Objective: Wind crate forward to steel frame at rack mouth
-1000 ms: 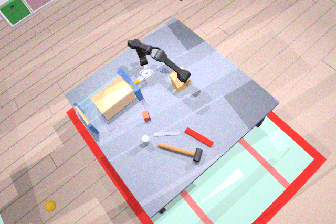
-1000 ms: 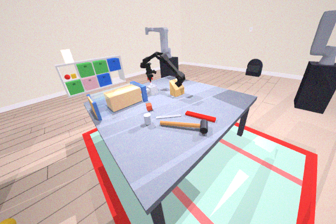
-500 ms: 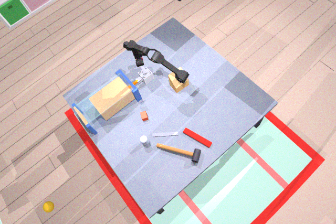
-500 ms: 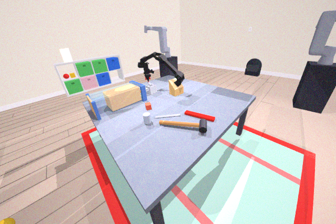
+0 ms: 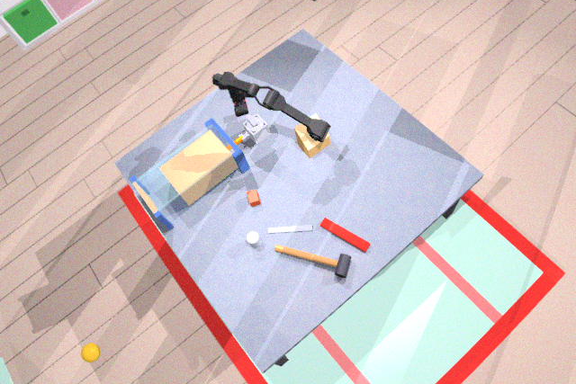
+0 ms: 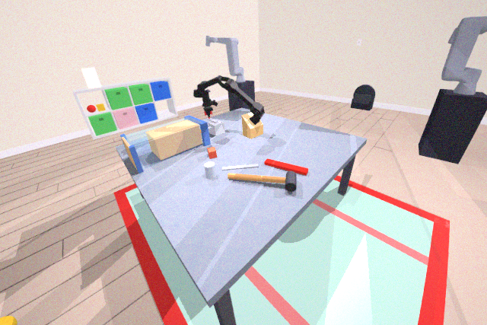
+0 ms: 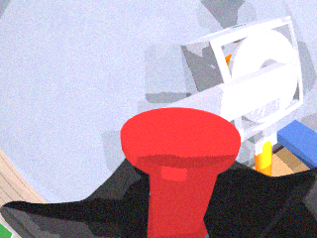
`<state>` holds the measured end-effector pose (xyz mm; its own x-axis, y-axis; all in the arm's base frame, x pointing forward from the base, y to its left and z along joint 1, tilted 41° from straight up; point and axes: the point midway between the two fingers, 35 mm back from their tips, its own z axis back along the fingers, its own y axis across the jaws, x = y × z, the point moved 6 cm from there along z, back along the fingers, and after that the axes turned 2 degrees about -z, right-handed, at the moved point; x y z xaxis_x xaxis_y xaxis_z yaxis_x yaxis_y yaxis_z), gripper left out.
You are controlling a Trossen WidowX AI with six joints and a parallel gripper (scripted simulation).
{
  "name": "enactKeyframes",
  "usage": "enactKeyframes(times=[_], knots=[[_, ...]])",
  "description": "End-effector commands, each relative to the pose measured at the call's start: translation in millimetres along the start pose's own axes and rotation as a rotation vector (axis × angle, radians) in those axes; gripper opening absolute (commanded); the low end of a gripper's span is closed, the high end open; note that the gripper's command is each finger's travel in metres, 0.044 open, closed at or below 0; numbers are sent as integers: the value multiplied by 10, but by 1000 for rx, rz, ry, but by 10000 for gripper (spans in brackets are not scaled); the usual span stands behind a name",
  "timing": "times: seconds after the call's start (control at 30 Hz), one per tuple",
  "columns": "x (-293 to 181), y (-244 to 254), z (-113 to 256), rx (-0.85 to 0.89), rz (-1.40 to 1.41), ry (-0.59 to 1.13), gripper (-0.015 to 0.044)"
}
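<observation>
My gripper (image 5: pixel 240 111) (image 6: pixel 208 112) (image 7: pixel 164 143) is shut on the red knob of the winch handle (image 7: pixel 180 131), beside and above the winch (image 5: pixel 254 124) (image 6: pixel 215 127) (image 7: pixel 202 66). A pale crank arm runs from under the knob across the winch top; the square key and round hole are hidden. The tan crate (image 5: pixel 197 165) (image 6: pixel 175 138) looks flat in the clear-panelled cubby, its front close behind the blue mouth frame (image 5: pixel 242 161) (image 6: pixel 206 133) (image 7: pixel 301 140). Contact cannot be told. The orange-yellow strap (image 5: pixel 238 139) (image 7: pixel 264 156) runs between winch and frame.
A tan block (image 5: pixel 310 147) (image 6: pixel 251 131) stands by the arm's base. An orange cube (image 5: pixel 253 197) (image 6: pixel 211 152) is near the cubby. A white cup (image 5: pixel 252 237) (image 6: pixel 210 170), pale strip (image 5: pixel 291 229), red bar (image 5: pixel 345 234) (image 6: pixel 285 166) and mallet (image 5: pixel 307 254) (image 6: pixel 257 178) lie farther off.
</observation>
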<state>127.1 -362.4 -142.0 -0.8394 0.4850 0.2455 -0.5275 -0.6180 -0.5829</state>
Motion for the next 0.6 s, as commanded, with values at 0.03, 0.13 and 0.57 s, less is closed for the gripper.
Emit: enactKeyframes(times=[0.03,0.13,0.57], knots=[[-132,-85,2,-13,8,19,0],[-166,-110,3,-13,8,20,0],[-311,-245,6,-14,9,20,0]])
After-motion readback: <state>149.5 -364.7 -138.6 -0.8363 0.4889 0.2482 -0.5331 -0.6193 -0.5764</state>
